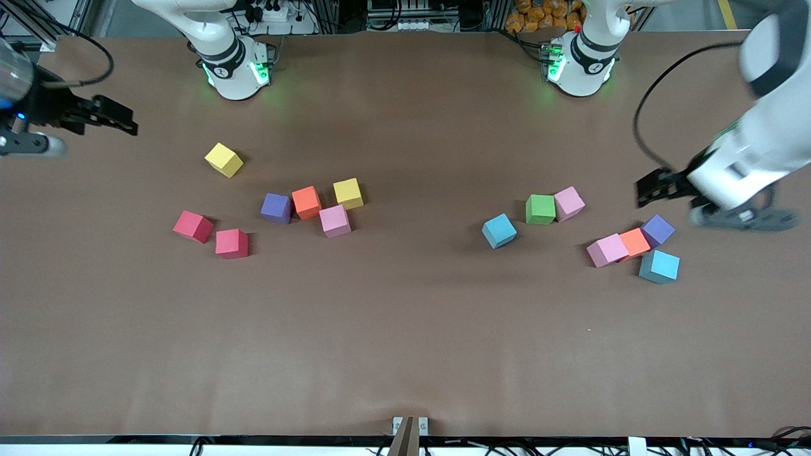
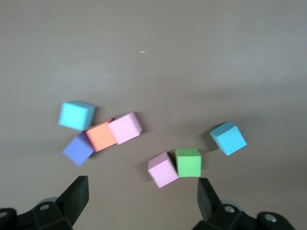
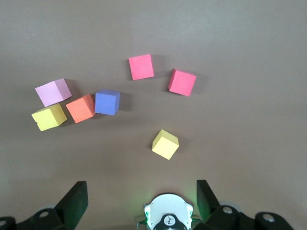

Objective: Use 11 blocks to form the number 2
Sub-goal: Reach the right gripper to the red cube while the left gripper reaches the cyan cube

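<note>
Fourteen small matte foam cubes scattered loose on the brown table [image 1: 405, 354], split into two bunches; no digit shape formed yet.

Toward the right arm's end: lone yellow cube [image 1: 223, 159] farthest from the front camera; two red cubes [image 1: 193, 227] [image 1: 232, 244] near each other, apart from the rest; then a tight clump of purple cube [image 1: 276, 208], orange cube [image 1: 306, 202], second yellow cube [image 1: 348, 194] and pink cube [image 1: 334, 221], touching or just about; same seven visible in the right wrist view, e.g. lone yellow [image 3: 165, 144] and the reds [image 3: 141, 66] [image 3: 182, 82].

Toward the left arm's end: light blue cube [image 1: 499, 230] on its own; green cube [image 1: 540, 209] touching a pink cube [image 1: 569, 203]; nearer the front camera a row of pink [image 1: 607, 250], orange [image 1: 635, 244] and purple [image 1: 657, 230] touching in a diagonal line, with a second light blue cube [image 1: 659, 266] just beside the orange one; left wrist view shows green [image 2: 187, 162] and that row's orange [image 2: 101, 136] too.

Right gripper [image 1: 117, 117] up over bare table at the right arm's end, fingers spread wide, holding nothing; left gripper [image 1: 656, 187] hanging in the air above and just beside the purple cube of the row, fingers [image 2: 76, 194] also wide apart, empty.
</note>
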Controlling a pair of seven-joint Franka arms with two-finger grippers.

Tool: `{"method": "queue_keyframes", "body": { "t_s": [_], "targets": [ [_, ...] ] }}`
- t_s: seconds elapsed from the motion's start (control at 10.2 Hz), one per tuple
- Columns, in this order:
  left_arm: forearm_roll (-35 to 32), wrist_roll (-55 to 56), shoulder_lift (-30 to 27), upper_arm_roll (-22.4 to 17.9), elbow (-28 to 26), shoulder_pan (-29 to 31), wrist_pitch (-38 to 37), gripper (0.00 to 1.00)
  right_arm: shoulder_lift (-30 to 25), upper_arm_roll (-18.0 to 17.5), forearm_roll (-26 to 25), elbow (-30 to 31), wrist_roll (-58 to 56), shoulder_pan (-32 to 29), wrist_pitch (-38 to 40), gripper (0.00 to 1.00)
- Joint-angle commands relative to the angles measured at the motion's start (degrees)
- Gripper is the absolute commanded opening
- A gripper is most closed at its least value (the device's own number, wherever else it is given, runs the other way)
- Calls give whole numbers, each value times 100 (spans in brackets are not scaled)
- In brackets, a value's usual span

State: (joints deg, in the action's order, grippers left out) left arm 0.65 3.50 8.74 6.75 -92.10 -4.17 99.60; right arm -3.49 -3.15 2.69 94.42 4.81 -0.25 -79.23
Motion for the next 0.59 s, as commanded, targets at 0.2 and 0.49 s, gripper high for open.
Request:
{"method": "queue_keyframes", "body": {
  "t_s": [0.2,0.49],
  "targets": [
    [49,298,556,739,-1081,-110,1322,100,93,-37,267,1462,20,148,-1731,100],
    [14,2725,1040,775,-1162,-661,1789,100,1005,-28,240,1544,-234,315,-2945,100]
  ]
}}
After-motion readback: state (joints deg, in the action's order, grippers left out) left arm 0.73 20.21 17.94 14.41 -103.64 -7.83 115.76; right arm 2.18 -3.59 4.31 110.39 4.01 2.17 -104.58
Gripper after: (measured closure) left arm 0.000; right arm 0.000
